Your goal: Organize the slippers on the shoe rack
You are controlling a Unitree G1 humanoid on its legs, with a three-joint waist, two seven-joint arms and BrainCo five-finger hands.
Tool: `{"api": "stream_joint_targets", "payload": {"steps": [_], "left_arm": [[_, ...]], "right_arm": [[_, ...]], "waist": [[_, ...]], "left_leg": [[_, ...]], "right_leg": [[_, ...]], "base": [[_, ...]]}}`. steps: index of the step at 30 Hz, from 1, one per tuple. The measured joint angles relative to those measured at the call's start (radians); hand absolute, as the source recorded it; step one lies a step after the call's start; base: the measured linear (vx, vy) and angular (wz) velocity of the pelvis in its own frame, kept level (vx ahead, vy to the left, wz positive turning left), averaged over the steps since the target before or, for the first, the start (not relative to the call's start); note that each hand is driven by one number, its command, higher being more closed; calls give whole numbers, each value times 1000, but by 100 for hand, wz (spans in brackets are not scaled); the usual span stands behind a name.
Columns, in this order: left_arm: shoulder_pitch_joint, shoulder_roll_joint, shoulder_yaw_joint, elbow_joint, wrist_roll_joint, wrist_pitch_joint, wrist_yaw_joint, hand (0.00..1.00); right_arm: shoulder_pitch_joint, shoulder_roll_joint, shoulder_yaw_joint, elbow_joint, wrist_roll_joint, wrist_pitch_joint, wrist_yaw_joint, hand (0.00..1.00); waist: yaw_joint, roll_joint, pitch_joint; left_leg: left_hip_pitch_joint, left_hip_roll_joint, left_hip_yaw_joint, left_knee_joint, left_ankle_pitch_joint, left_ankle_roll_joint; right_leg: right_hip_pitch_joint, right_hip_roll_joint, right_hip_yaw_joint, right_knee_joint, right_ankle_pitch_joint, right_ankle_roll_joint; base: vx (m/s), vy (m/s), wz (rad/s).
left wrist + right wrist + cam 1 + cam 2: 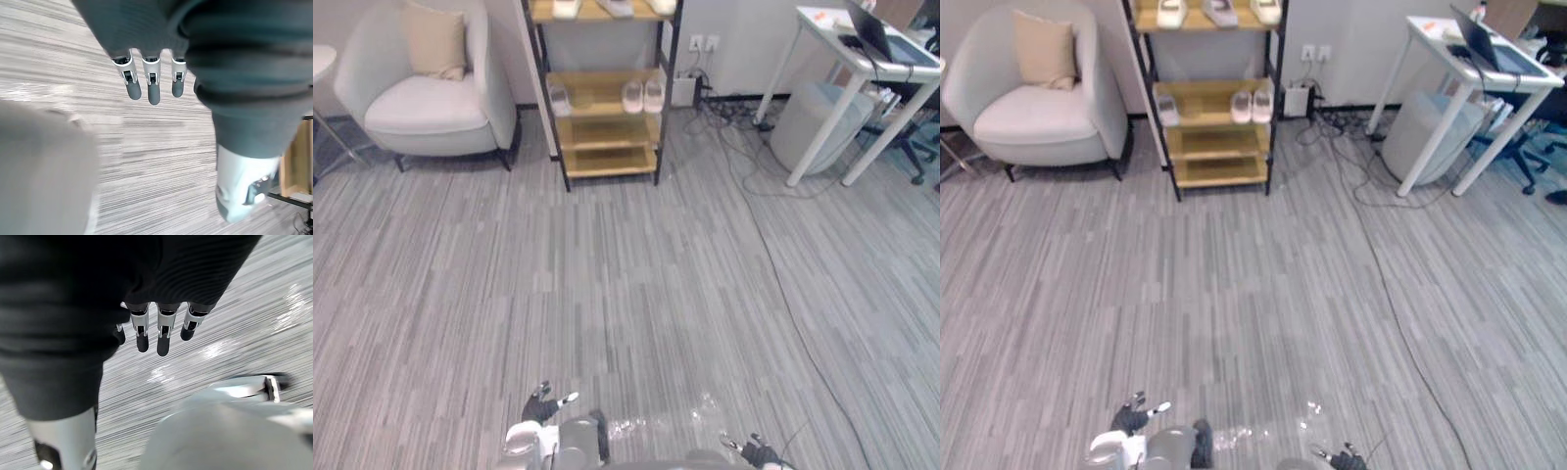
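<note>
A pair of white slippers [643, 95] sits side by side at the right end of the second shelf of the black-framed shoe rack with wooden shelves [607, 162]. A single white slipper [559, 99] lies at the left end of that same shelf, well apart from the pair. More pale slippers [612, 7] line the top shelf, cut by the view's edge; any print on them is too small to read. The rack stands against the far wall across the grey striped carpet floor [607, 294], between a pale grey armchair with a beige cushion [426, 88] and a white table [862, 69] bearing an open dark laptop [886, 39]. A round pale grey stool [813, 122] stands under the table. Well away from the rack, the left hand [540, 404] hangs over the carpet with fingers [153, 88] straight and slightly spread, holding nothing, and the right hand [759, 453] hangs likewise, its fingers [163, 335] loose and empty
</note>
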Motion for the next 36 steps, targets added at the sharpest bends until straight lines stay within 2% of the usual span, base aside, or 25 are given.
{"api": "stream_joint_targets", "payload": {"steps": [2, 4, 6, 7, 8, 10, 11, 12, 14, 16, 17, 20, 21, 22, 23, 24, 25, 26, 27, 28, 30, 32, 33, 34, 36], "left_arm": [[-2, -15, -18, 11, -1, 0, -1, 0], [-10, -34, -17, 16, 0, 1, 0, 0], [-11, -39, -17, 15, 1, 0, 1, 0], [-4, -23, -18, 16, 1, 0, 2, 0], [-15, -37, -17, 26, 1, 1, 7, 0], [-16, -74, -17, 29, 10, 0, 5, 0], [-16, -81, -17, 30, 11, -1, 5, 0], [-25, -93, -12, 36, 22, 0, 4, 0], [-31, -102, 26, 15, 39, 0, 4, 0], [-21, -92, 26, -7, 41, -2, 4, 0], [-27, -89, 24, -8, 43, -1, 3, 0], [-41, -80, 15, -25, 48, -2, 2, 0], [-46, -69, 10, -37, 48, -3, 1, 0], [-52, -63, 5, -43, 48, -4, 1, 0], [-53, -62, 4, -44, 47, -4, 0, 0], [-51, -60, 1, -42, 47, -6, 2, 0], [-54, -35, -9, -41, 47, -6, 4, 0], [-64, -25, -14, -34, 47, -6, 4, 0], [-70, -13, -15, -26, 48, -5, 1, 0], [-72, -6, -2, -20, 46, -2, -2, 0], [-71, -6, 8, -19, 47, -1, -1, 0], [-71, 3, 1, -4, 47, 0, -1, 0], [-70, 7, -15, 5, 47, 4, 0, 0], [-73, 13, -39, 15, 48, 9, -1, 0], [-70, 15, -74, 19, 48, 16, -1, 0]], "right_arm": [[-10, -12, 0, -8, -1, -4, 1, 0], [-18, -26, -1, -14, 1, -7, 4, 0], [-27, -28, -1, -29, 1, -6, 5, 0], [-7, -16, -1, -27, 2, -5, 5, 0], [-15, -18, -6, -12, 1, -3, 3, 0], [-24, -44, -26, -4, 1, 2, 3, 0], [-22, -45, -40, -4, 0, 2, 4, 0], [-14, -40, -79, -6, 2, 3, 3, 0], [14, -32, -82, -7, 6, 11, -3, 0], [21, -29, -77, -7, 7, 12, -13, 0], [16, -27, -77, -6, 11, 12, -14, 0], [7, -25, -77, -4, 18, 12, -15, 0], [1, -16, -78, -4, 26, 12, -17, 0], [-4, -7, -79, -4, 42, 12, -20, 0], [-6, -6, -79, -4, 43, 11, -22, 0], [-12, -9, -72, -4, 44, 11, -28, 0], [-22, 9, -60, -5, 45, 5, -32, 0], [-26, 16, -59, -5, 45, -1, -32, 0], [-33, 19, -58, -5, 44, -2, -32, 0], [-40, 28, -48, -8, 44, -6, -32, 0], [-58, 34, -36, -6, 41, -8, -30, 0], [-80, 66, -23, -6, 37, -13, -21, 0], [-83, 75, -30, -8, 39, -15, -13, 0], [-84, 72, -30, -14, 38, -17, -8, 0], [-81, 60, -27, -23, 37, -19, -9, 0]], "waist": [[-23, 28, 13], [-48, 59, 32], [-53, 66, 42], [-56, 33, 38], [-61, 56, 49], [-59, 105, 43], [-62, 116, 39], [-76, 137, 40], [-77, 142, 46], [-62, 135, 51], [-60, 130, 53], [-47, 113, 64], [-40, 92, 76], [-36, 78, 85], [-34, 75, 87], [-11, 70, 86], [-7, 35, 77], [-10, 21, 78], [-9, 13, 83], [-5, 8, 83], [6, 4, 78], [13, -13, 77], [6, -15, 77], [-6, -20, 74], [-21, -8, 71]], "left_leg": [[70, 27, -16, -54, 2, -10], [116, 67, -43, -88, 5, -14], [149, 91, -66, -115, 4, -16], [178, 74, -109, -127, -19, -50], [209, 103, -157, -124, -57, -79], [191, 149, -207, -57, -56, -81], [173, 161, -213, -23, -52, -87], [109, 200, -211, 129, -24, -119], [-3, 288, -146, 436, 92, -99], [-78, 360, -46, 630, 72, -75], [-118, 364, -13, 665, 44, -70], [-241, 299, 32, 497, -10, -74], [-266, 223, 10, 308, 6, -82], [-276, 154, -32, 114, 73, -87], [-279, 129, -60, 37, 144, -85], [-239, 89, -83, -40, 295, -75], [-238, 62, -73, -39, 270, -64], [-267, 56, -79, 5, 256, -42], [-284, 57, -83, 56, 249, -25], [-298, 64, -82, 129, 200, -8], [-263, 78, -60, 149, 141, -3], [-184, 66, -32, 108, 85, -2], [-145, 48, -31, 90, 73, -1], [-90, 40, -32, 65, 63, 4], [37, 43, -47, -24, 63, 2]], "right_leg": [[-73, 19, -95, -102, -66, -79], [-148, 82, -58, -294, -56, -84], [-186, 126, 49, -539, 63, -50], [-171, 119, 127, -700, 212, -3], [-170, 138, 120, -624, 249, -54], [-163, 158, 71, -563, 160, -74], [-154, 160, 54, -563, 151, -75], [-98, 166, 3, -582, 122, -89], [35, 192, -51, -652, 94, -128], [146, 218, -60, -737, 86, -144], [190, 223, -61, -780, 89, -148], [281, 206, -73, -854, 97, -131], [313, 178, -67, -869, 86, -113], [338, 153, -59, -880, 67, -88], [353, 147, -55, -887, 56, -75], [378, 139, -11, -911, 40, -55], [383, 124, 37, -933, 43, -60], [383, 125, 43, -944, 63, -66], [385, 124, 48, -942, 72, -58], [390, 123, 64, -909, 72, -56], [321, 120, 104, -731, 65, -44], [156, 61, 87, -346, 93, 108], [99, 20, 49, -210, 91, 105], [72, -13, -14, -134, 59, 53], [34, -32, -174, -199, -22, -36]], "base": [[443, -63, 21], [549, -179, 45], [474, -219, 61], [417, -248, 78], [607, -376, 74], [475, -311, 48], [451, -276, 81], [426, -247, 96], [449, -214, 76], [358, -111, 13], [387, -84, 5], [397, 34, -7], [385, 158, -19], [468, 205, -16], [465, 238, -35], [434, 178, -33], [447, 145, -23], [465, 113, 5], [434, 111, 18], [479, 142, 5], [348, 116, -25], [277, 93, -42], [354, 66, -11], [454, 47, 6], [394, -11, 31]]}}
